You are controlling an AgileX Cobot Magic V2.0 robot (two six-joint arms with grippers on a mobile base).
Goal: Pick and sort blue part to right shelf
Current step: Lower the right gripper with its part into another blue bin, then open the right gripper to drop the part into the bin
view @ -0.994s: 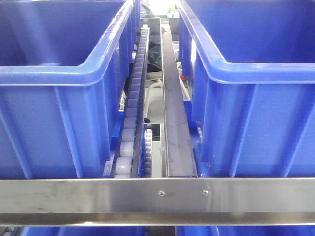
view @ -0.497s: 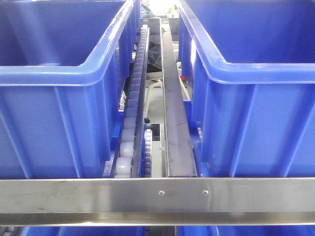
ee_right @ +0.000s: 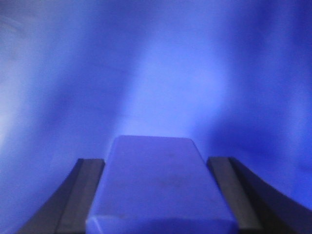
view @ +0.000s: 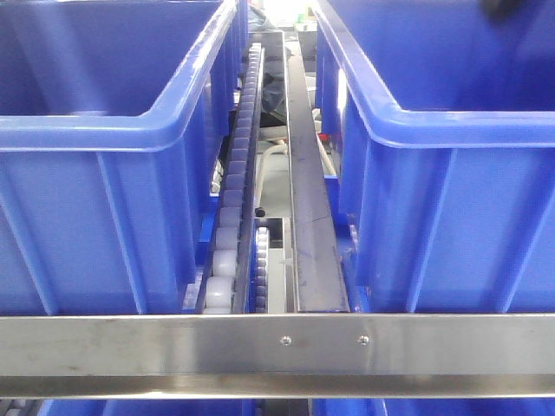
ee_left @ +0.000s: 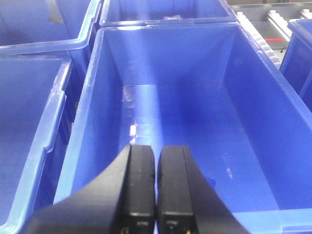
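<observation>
Only blurrily, right jaws grip the blue part (ee_right: 161,185); left jaws clenched empty.

1. Left gripper (ee_left: 156,195): two black fingers (ee_left: 139,187) with flat, rectangular inner faces and rounded upper corners; matte finish.
2. Left gripper body: black housing flaring outward below the fingers on both sides.
3. Right gripper (ee_right: 161,195): two dark grey-black fingers (ee_right: 83,195), slab-shaped, with straight inner edges; outer edges slope outward.

A pale curved tube (view: 276,154) lies near a small red item (view: 325,137), with dark clutter (view: 273,95) behind them.
</observation>
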